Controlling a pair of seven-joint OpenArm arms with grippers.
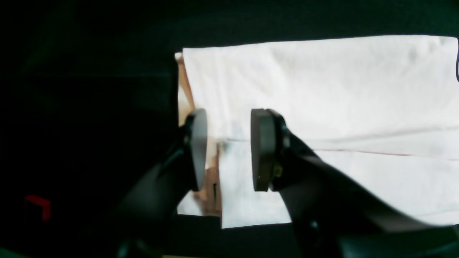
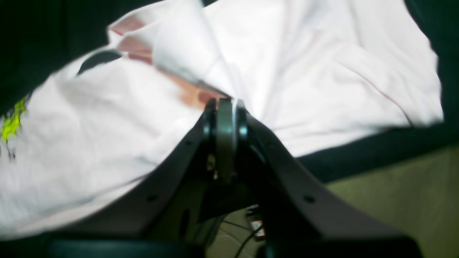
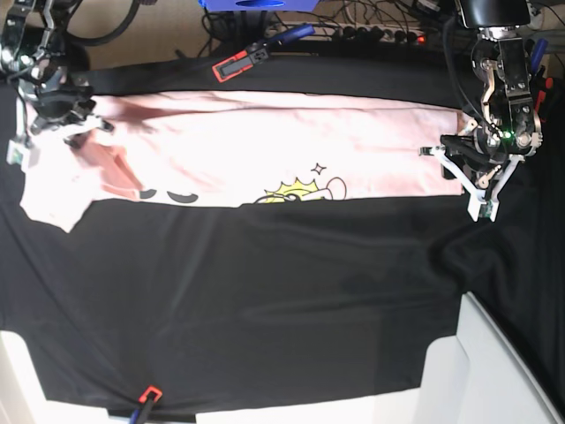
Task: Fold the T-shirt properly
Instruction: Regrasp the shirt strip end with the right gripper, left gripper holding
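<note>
my right gripper [image 2: 225, 107] is clamped on a bunched sleeve end of the pink t-shirt [image 3: 265, 146], which lies in a long strip across the far side of the black table cover [image 3: 265, 300]. my left gripper [image 1: 229, 150] hangs parted over the shirt's hem end, holding nothing.

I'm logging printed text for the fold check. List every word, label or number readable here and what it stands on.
No text can be read in any view.
T-shirt: black marks and a yellow cartoon print at the folded edge, with no whole letter showing.
Small label below the right claw: too blurred to read.
</note>
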